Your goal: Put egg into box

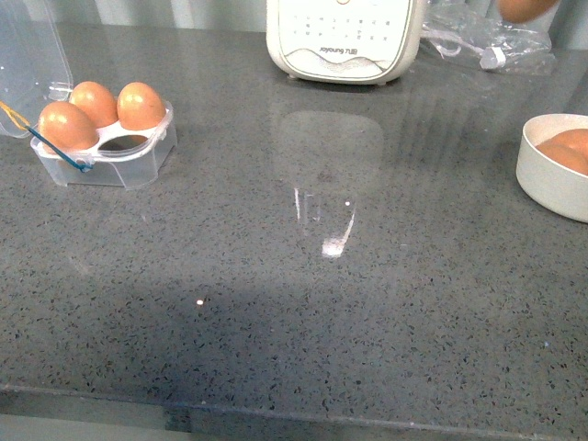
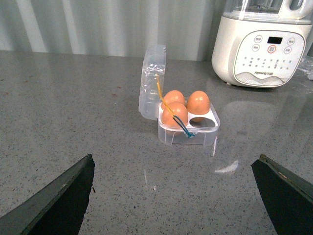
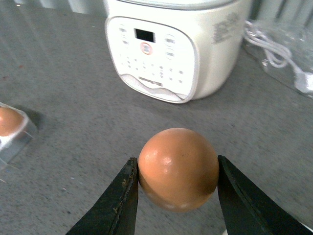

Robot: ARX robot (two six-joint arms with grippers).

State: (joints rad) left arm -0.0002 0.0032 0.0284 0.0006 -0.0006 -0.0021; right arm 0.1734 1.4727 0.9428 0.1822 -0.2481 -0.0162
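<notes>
My right gripper (image 3: 177, 165) is shut on the egg (image 3: 178, 169), an orange-brown egg held above the grey counter in front of the white appliance. An orange-brown curve at the top right edge of the front view (image 1: 527, 7) may be this egg. The box (image 1: 103, 152), a clear four-cup carton with its lid (image 1: 32, 55) open, sits at the far left and holds three brown eggs, with one cup (image 1: 125, 142) empty. My left gripper (image 2: 176, 196) is open and empty, low over the counter and well short of the box (image 2: 188, 128). A corner of the box (image 3: 12, 139) shows in the right wrist view.
A white Joyoung appliance (image 1: 344, 41) stands at the back centre. A round white bowl (image 1: 544, 175) with brown eggs sits at the right edge. A clear bag with a white cable (image 1: 487, 44) lies at the back right. The counter's front edge (image 1: 294, 413) runs along the bottom.
</notes>
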